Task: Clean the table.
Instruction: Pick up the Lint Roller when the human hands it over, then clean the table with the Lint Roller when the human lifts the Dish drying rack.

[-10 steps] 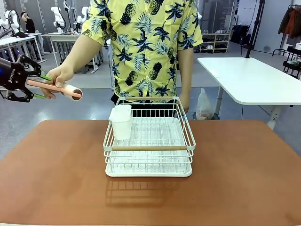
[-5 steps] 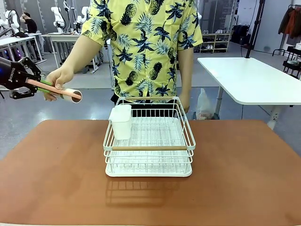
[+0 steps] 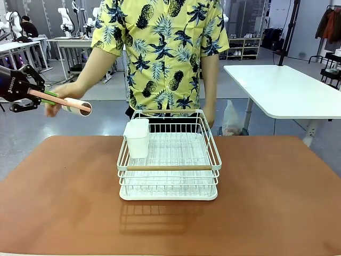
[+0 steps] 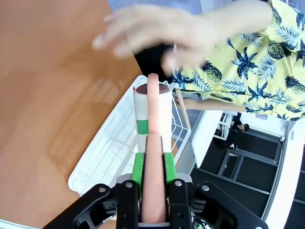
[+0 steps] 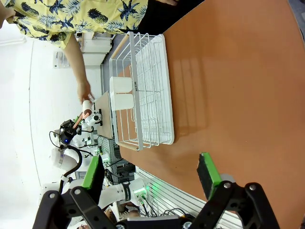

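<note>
Since the earlier frame the person's hand [image 4: 152, 28] has drawn back from the lint roller [image 4: 152, 109] our left pincer [image 4: 152, 164] pinches by its handle, so we should grip firmly, then lower it onto the terracotta surface [image 3: 64, 186] below; right pincer [image 5: 150, 174] spread.

Dish rack [image 3: 169, 160] sits dead centre on the desk [image 3: 277, 192], bare surface open either side and in front. Person [image 3: 162, 53] blocks the far edge, hand [image 3: 58, 97] out left near the lint roller [image 3: 79, 105].
</note>
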### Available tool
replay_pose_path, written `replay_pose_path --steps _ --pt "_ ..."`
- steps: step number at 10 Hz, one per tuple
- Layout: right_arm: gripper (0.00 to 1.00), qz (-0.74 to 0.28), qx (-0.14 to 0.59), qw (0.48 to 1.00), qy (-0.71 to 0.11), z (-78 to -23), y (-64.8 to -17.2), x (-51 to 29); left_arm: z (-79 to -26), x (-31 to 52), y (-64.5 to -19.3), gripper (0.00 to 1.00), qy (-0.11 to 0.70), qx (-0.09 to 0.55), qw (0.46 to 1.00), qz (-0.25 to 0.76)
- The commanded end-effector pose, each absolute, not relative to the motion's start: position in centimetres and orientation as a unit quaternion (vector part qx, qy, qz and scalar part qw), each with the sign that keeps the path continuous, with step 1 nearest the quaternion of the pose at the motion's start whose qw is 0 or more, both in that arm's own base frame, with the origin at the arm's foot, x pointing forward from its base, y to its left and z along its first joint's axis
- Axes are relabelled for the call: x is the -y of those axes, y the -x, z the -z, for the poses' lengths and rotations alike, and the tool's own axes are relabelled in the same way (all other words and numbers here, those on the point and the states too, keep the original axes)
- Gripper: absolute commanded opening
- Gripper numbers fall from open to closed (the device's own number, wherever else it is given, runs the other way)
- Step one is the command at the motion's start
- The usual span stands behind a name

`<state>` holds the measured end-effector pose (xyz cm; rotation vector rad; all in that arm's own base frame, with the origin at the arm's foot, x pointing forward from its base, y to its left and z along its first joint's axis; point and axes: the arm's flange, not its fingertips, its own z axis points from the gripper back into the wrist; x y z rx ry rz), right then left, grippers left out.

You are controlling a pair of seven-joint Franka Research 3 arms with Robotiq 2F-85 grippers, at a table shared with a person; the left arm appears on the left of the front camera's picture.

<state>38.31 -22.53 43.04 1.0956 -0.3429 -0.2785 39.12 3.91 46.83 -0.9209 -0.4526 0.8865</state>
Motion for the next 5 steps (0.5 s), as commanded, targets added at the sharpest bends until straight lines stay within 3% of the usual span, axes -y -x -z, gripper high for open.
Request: replay_pose_path --steps 1,5 --pt "1.0 0.129 0.163 0.83 -0.518 -43.26 -38.28 22.56 -46.81 -3.61 -39.17 0.07 0.426 0.206 0.778 -0.413" --pt "1.0 0.129 0.163 0.83 -0.518 -43.26 -38.28 22.56 -46.81 -3.61 -39.17 0.07 0.426 0.206 0.778 -0.413"
